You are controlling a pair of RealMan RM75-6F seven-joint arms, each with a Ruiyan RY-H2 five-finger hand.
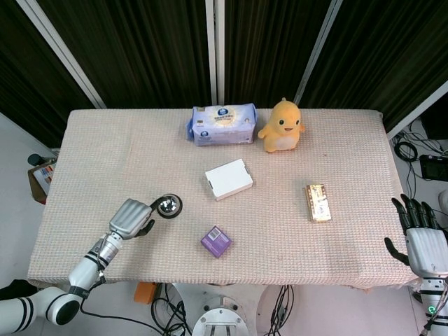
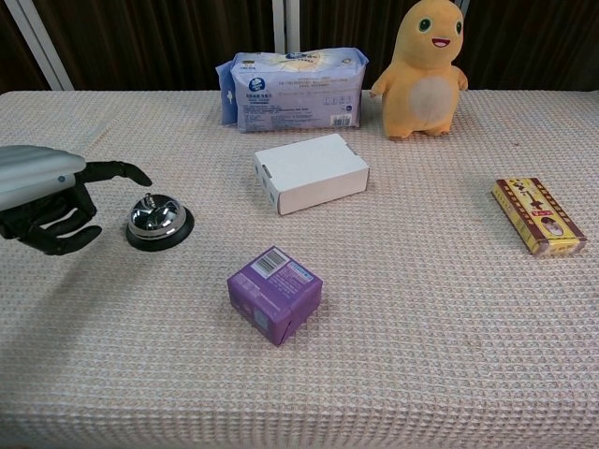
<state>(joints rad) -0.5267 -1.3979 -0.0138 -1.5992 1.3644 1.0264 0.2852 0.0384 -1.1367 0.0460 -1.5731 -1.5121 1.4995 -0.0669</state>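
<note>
on the table (image 1: 105, 161): one bell (image 2: 159, 222), one purple box (image 2: 275, 294), one white box (image 2: 311, 172), one yellow packet (image 2: 538, 215), one tissue pack (image 2: 292, 91), one duck toy (image 2: 422, 67). two hands: left (image 2: 42, 201), right (image 1: 423, 241).

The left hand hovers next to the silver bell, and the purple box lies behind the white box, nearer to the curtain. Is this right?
Not quite. The purple box lies in front of the white box, nearer to the robot, as the chest view shows. The left hand is indeed beside the silver bell.
</note>
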